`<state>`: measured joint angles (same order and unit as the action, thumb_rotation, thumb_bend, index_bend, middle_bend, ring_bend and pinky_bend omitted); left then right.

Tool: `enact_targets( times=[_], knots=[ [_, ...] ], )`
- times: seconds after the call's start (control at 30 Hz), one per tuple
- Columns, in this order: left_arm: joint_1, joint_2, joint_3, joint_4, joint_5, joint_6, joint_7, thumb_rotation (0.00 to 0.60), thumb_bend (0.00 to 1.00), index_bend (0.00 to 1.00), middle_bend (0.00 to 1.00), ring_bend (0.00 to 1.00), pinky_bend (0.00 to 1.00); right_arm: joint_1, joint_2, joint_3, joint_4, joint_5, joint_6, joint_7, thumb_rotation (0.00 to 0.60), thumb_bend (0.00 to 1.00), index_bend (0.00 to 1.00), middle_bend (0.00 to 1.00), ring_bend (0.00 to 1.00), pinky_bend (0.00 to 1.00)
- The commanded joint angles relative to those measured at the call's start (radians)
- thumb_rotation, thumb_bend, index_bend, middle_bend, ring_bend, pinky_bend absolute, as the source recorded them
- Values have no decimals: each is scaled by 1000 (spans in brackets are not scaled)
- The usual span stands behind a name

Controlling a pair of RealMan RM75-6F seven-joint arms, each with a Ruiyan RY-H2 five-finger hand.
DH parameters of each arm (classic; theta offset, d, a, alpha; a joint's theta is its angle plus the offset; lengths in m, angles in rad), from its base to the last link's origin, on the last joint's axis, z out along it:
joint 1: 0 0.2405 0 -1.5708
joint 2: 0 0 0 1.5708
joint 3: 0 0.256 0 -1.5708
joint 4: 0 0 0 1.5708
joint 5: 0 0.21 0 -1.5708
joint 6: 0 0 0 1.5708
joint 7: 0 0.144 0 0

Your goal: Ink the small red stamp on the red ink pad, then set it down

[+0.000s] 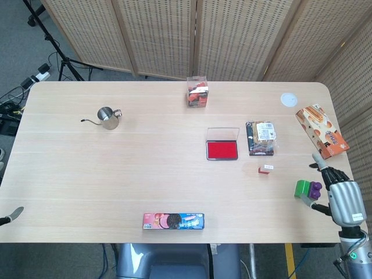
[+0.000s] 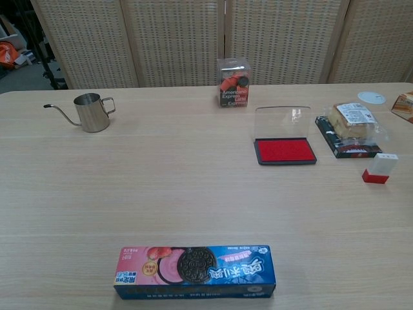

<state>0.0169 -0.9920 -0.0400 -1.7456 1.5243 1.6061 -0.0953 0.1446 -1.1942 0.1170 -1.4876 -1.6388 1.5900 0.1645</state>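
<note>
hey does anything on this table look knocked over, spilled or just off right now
Nothing stands out. The ink pad sits open with its clear lid up, the small red stamp stands upright to its right, and the steel pouring kettle is upright. The cookie box lies flat near the front edge. No spills show.

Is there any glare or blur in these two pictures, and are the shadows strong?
Head view: sharp, even light, faint shadows. Chest view: glare on the ink pad's raised clear lid and the metal pitcher; the cookie box nearest the camera looks slightly soft.
</note>
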Motion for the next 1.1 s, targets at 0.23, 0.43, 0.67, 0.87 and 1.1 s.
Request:
enact_targets(
  times=[0.23, 0.43, 0.67, 0.87, 1.1],
  knots=[
    [-31, -21, -23, -4, -65, -60, 57, 600, 0, 0, 0, 0, 0, 150, -14, 27, -5, 82, -281, -51, 600, 0, 0, 870, 988, 1000],
    [-50, -29, -33, -4, -106, -101, 81, 600, 0, 0, 0, 0, 0, 233, -33, 55, -27, 219, -461, -144, 600, 0, 36, 919, 1000, 1000],
    [-66, -34, -37, -1, -130, -135, 94, 600, 0, 0, 0, 0, 0, 285, -76, 86, -36, 366, -565, -193, 600, 88, 251, 951, 1000, 1000],
    [-68, -34, -35, -4, -131, -138, 99, 600, 0, 0, 0, 0, 0, 320, -98, 101, -43, 472, -615, -251, 600, 213, 323, 951, 1000, 1000],
    [-70, -33, -32, -5, -131, -142, 101, 600, 0, 0, 0, 0, 0, 334, -120, 112, -52, 578, -603, -335, 600, 260, 333, 951, 1000, 1000]
  ],
)
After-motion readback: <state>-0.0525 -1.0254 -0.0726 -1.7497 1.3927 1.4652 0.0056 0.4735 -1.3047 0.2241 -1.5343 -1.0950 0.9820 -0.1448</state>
